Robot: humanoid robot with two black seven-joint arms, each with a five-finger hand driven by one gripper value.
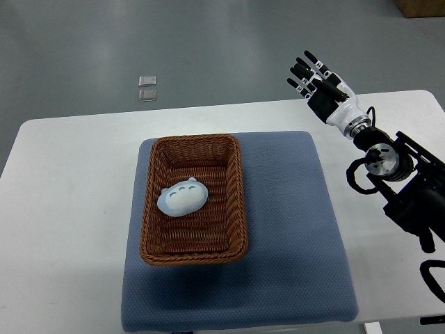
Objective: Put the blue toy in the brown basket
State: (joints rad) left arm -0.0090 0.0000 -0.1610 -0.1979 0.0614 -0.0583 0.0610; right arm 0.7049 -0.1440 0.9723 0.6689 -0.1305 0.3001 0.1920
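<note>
Although lying inside the brown wicker basket, face up near its middle, the blue toy could yet be disturbed by a low swing over the blue mat. Right hand empty, fingers spread, beyond the white table edge.

No text, label, brand, number or sign can be read anywhere in the top view. The blue toy in the brown basket carries only a few short dark marks, which are not lettering. The two small grey squares on the floor beyond the tabletop's far edge are too small to show any print.
</note>
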